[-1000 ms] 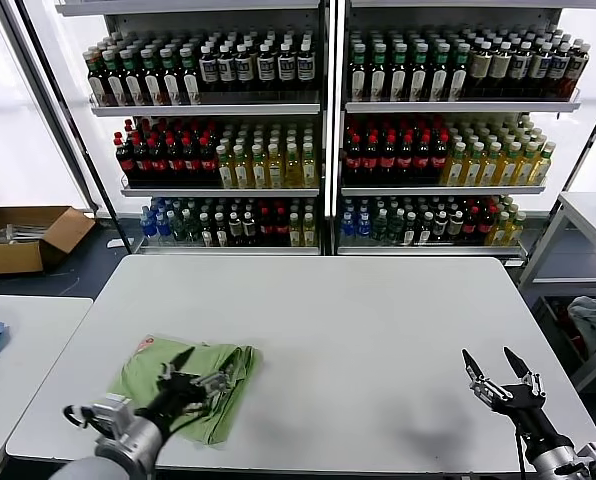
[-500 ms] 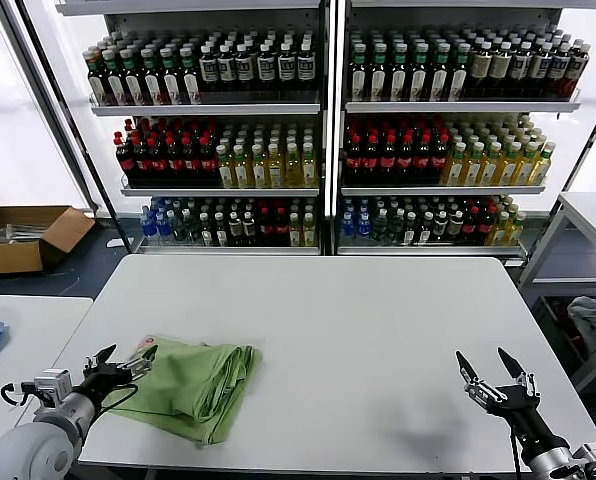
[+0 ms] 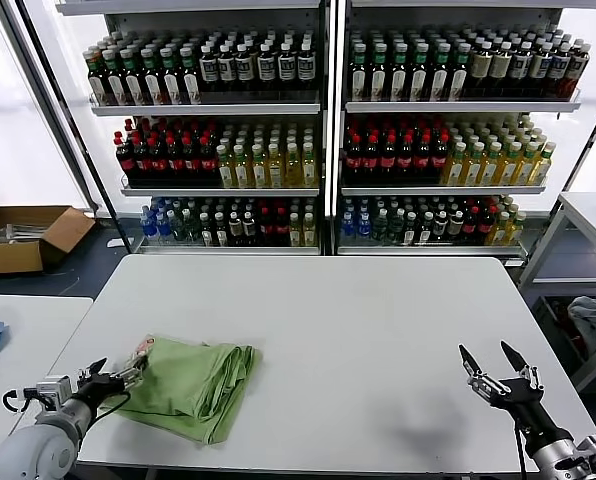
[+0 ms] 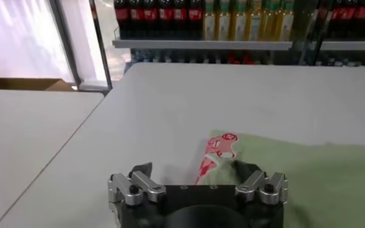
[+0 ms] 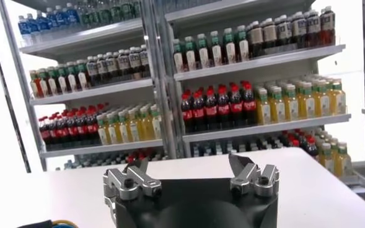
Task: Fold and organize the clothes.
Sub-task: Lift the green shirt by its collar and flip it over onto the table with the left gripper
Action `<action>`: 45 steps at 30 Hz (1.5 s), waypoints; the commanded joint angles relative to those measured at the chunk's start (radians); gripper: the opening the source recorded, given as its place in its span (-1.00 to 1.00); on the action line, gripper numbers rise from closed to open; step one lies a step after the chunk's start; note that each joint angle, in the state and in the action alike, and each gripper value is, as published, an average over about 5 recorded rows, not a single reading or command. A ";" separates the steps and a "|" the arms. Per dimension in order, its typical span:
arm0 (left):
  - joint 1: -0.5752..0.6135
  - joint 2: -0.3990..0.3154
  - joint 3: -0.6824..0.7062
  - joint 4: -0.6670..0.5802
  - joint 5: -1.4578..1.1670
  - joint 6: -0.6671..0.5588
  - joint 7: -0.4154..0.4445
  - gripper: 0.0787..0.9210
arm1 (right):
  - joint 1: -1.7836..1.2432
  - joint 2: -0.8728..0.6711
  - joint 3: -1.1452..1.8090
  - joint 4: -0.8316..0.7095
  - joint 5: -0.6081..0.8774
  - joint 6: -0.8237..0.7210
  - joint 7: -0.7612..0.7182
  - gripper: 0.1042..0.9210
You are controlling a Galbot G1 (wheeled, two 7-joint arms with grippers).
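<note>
Shirt: the light green polo shirt (image 3: 191, 385) lay as a folded bundle on the white table (image 3: 358, 330), near the front left corner, its layered fold edge turned toward the table's middle.
Logo: the red-and-white logo (image 4: 218, 149) showed at the bundle's corner nearest the left edge of the table.
Left gripper: the left gripper (image 3: 111, 377) hung at the shirt's left corner, jaws spread wide and holding nothing. In the left wrist view (image 4: 197, 184) its fingers framed the logo corner, with some fabric between them.
Change on the left: a second earlier this gripper was over the middle of the bundle; half a second earlier it had drawn off to the left corner; it then sat slightly lower and nearer the front edge.
Change in the cloth: the bundle's outline looked much the same across the three moments, so the cloth was let go rather than dragged.
Right gripper: the right gripper (image 3: 501, 378) waited near the front right corner, well apart from the shirt, jaws wide and empty, barely shifted.
Meaning: the fold appeared finished and released.
Remaining: what probably remained was squaring up the bundle or placing it, though I could not tell which was intended.
Background: shelves of bottles (image 3: 328, 130) stood beyond the far edge.
</note>
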 commanded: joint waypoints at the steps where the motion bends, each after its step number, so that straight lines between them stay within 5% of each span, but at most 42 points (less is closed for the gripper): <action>1: -0.004 -0.061 0.037 0.022 0.040 -0.004 0.005 0.77 | 0.004 -0.008 0.009 0.001 0.009 -0.001 0.001 0.76; 11: 0.011 -0.080 0.046 0.016 0.041 -0.014 0.019 0.65 | 0.005 -0.007 0.004 -0.002 0.010 -0.001 0.001 0.76; 34: 0.019 -0.085 -0.065 -0.004 0.021 -0.045 -0.021 -0.82 | 0.013 -0.003 0.002 0.000 0.007 -0.001 0.008 0.76; 45: -0.007 0.204 -0.372 0.154 -0.067 -0.067 -0.019 -0.84 | 0.027 0.007 -0.003 -0.004 0.010 0.001 0.010 0.76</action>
